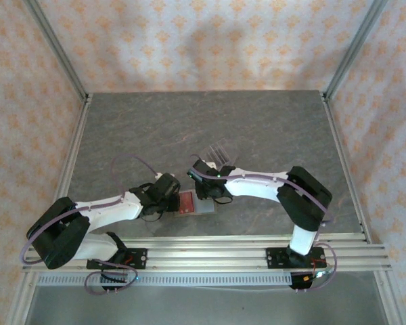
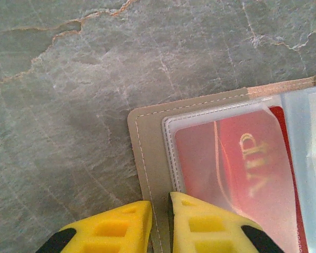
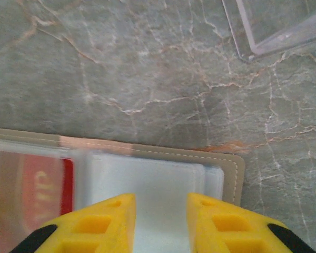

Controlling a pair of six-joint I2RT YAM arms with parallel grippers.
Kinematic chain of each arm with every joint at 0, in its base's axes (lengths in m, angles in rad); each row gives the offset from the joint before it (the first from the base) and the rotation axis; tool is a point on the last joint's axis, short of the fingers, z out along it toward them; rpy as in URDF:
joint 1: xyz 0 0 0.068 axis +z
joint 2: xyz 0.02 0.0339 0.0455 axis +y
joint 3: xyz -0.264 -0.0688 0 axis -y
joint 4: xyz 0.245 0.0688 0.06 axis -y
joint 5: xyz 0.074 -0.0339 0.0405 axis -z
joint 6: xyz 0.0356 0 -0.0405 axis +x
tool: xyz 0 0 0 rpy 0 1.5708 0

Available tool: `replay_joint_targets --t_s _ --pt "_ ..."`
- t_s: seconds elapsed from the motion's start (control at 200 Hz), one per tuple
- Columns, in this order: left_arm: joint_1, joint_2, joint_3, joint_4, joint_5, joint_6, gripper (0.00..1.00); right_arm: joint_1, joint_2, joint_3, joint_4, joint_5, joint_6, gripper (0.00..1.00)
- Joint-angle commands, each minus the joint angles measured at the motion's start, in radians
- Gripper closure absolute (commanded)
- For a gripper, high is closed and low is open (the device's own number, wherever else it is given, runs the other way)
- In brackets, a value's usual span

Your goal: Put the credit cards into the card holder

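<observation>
from above, the card holder [image 1: 204, 208] is too small for us to make out in detail, and the two grippers overlap its ends. at the left wrist its right and lower parts run off the frame, the red card [image 2: 237, 174] with them, and we cannot tell whether the left gripper [image 2: 160, 219] pinches its edge or only straddles it. at the right wrist its left part is blurred, and the clear stand [image 3: 274, 26] is cut off by the corner.

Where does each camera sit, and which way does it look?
Top external: high behind, looking down at the table; left arm and right arm show.
Left wrist: on the left arm, facing down at the card holder; its jaws show.
Right wrist: on the right arm, facing down; jaws show.
Wrist views share the red card.
</observation>
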Motion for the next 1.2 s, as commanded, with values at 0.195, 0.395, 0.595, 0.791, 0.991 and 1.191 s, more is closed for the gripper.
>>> replay_joint_targets --t_s 0.195,0.395,0.595,0.791,0.991,1.191 --pt "0.003 0.012 -0.028 -0.043 -0.001 -0.011 0.82 0.03 0.091 0.028 -0.037 0.077 -0.023 0.7" --pt "0.003 0.017 -0.026 -0.042 0.001 -0.009 0.82 0.061 0.114 0.027 -0.066 0.132 0.009 0.73" --pt "0.003 0.011 -0.024 -0.048 0.001 -0.009 0.82 0.072 0.113 0.047 -0.105 0.178 0.025 0.79" --pt "0.003 0.009 -0.027 -0.049 0.001 -0.008 0.82 0.074 0.097 0.065 -0.139 0.199 0.027 0.83" --pt "-0.003 0.02 -0.026 -0.033 0.013 -0.005 0.82 0.073 0.051 0.076 -0.179 0.247 0.029 0.85" --pt "-0.042 0.045 -0.008 -0.007 0.013 -0.025 0.82 0.074 0.038 0.098 -0.2 0.266 0.018 0.93"
